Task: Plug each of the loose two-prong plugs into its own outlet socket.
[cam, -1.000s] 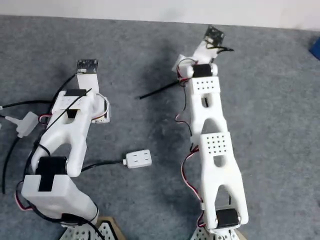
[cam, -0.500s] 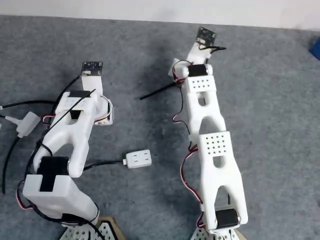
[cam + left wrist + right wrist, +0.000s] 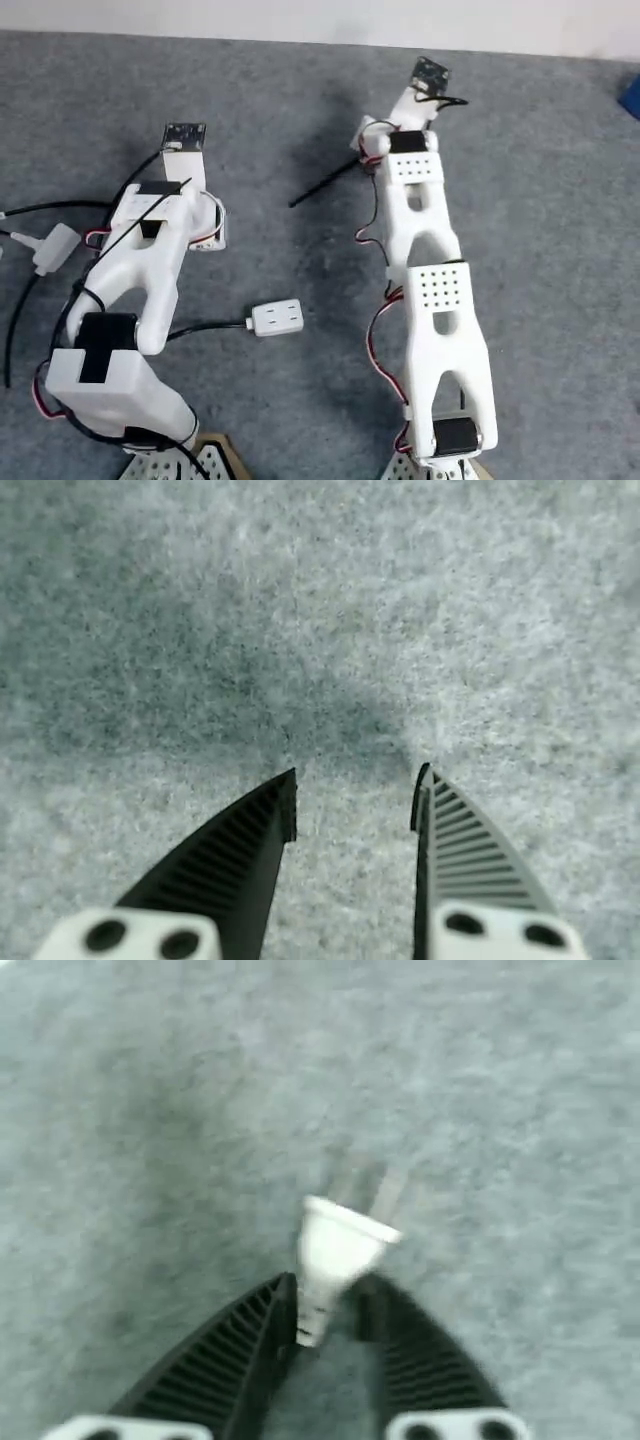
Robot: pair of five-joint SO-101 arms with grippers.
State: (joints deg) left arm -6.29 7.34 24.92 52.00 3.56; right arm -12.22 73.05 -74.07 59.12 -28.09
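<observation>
robotics lab bench: grey carpeted tabletop [image 3: 540, 250], two white printed arms [image 3: 430, 300] side by side, exposed servo wires [image 3: 372, 350].

The left gripper [image 3: 356, 780] hangs over grey carpet [image 3: 300, 590], its two dark ribbed fingers [image 3: 245, 855] spread apart with nothing between them. A soft shadow [image 3: 300, 710] darkens the pile just beyond the tips.

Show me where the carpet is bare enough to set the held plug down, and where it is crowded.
Bare: the carpet between the two arms, beyond the white socket block; also the wide stretch outside the right arm. Crowded: by the left arm, where black cables and a loose white plug lie.
</observation>
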